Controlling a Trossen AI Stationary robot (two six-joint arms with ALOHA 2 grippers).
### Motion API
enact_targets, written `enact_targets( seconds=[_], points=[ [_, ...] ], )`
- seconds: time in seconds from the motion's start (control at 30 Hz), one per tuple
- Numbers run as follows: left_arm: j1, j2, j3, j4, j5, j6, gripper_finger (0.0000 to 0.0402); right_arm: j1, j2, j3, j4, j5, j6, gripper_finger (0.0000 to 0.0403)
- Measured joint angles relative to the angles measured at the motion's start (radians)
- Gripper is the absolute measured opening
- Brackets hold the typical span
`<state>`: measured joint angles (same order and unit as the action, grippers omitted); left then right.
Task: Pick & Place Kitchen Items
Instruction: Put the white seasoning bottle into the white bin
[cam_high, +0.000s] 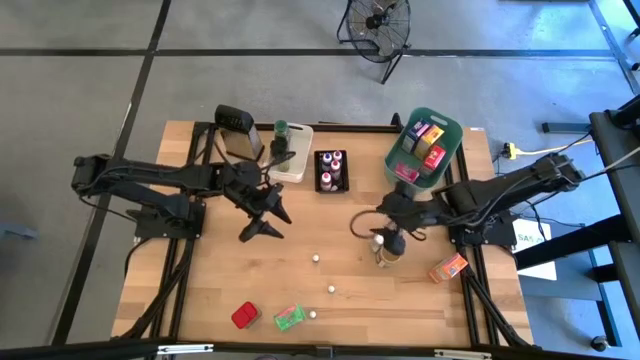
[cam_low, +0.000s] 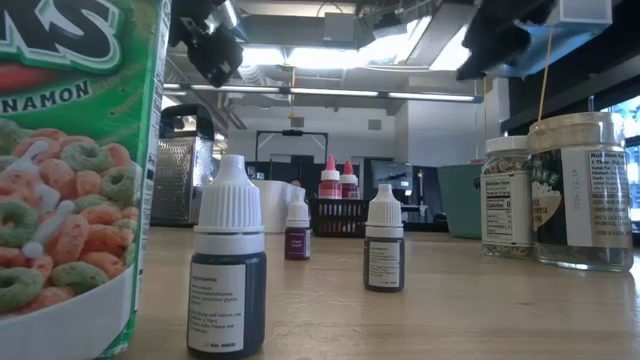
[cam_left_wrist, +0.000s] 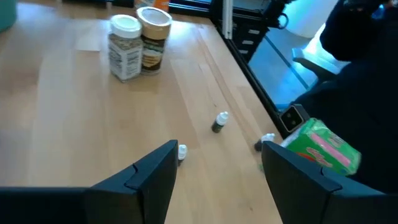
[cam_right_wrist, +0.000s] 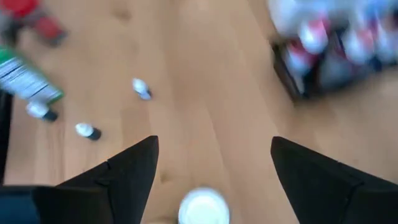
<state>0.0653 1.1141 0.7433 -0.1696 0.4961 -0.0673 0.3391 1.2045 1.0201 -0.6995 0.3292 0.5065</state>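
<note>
Both grippers hang open above the wooden table and touch nothing. My left gripper (cam_high: 272, 224) (cam_left_wrist: 219, 154) is left of centre. My right gripper (cam_high: 362, 224) (cam_right_wrist: 214, 144) is right of centre, above two white-lidded jars (cam_high: 386, 250) (cam_left_wrist: 140, 38) standing side by side; one jar lid (cam_right_wrist: 203, 208) shows below its fingers. Three tiny capped bottles (cam_high: 316, 258) (cam_high: 332, 290) (cam_high: 313, 314) are scattered across the near middle of the table. A red packet (cam_high: 244, 316) and a green packet (cam_high: 288, 318) lie near the front edge. An orange packet (cam_high: 448, 267) lies at the right.
Along the far edge stand a grater (cam_high: 235, 125), a white bin (cam_high: 298, 160) with a green-lidded jar, a black bin (cam_high: 332, 170) of small bottles and a teal bin (cam_high: 447, 150) holding packets. Bare wood lies between the two grippers.
</note>
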Motion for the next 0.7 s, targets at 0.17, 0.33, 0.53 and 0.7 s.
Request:
enact_targets(
  seconds=[0.17,0.33,0.53,0.7],
  points=[
    [-0.026,0.000,0.000,0.000,-0.007,-0.001,0.0228,-0.037,0.028,0.020,-0.149,-0.051,0.213,0.0313],
    [-0.033,0.000,0.000,0.000,-0.006,0.002,0.0227,-0.052,0.067,0.020,-0.187,-0.120,0.265,0.0308],
    [-0.033,0.000,0.000,0.001,-0.007,0.072,0.0226,-0.055,0.133,0.020,-0.189,-0.140,0.272,0.0307],
    [-0.017,0.000,0.000,0.001,-0.008,0.106,0.0228,-0.059,0.178,0.020,-0.188,-0.199,0.273,0.0307]
  ],
)
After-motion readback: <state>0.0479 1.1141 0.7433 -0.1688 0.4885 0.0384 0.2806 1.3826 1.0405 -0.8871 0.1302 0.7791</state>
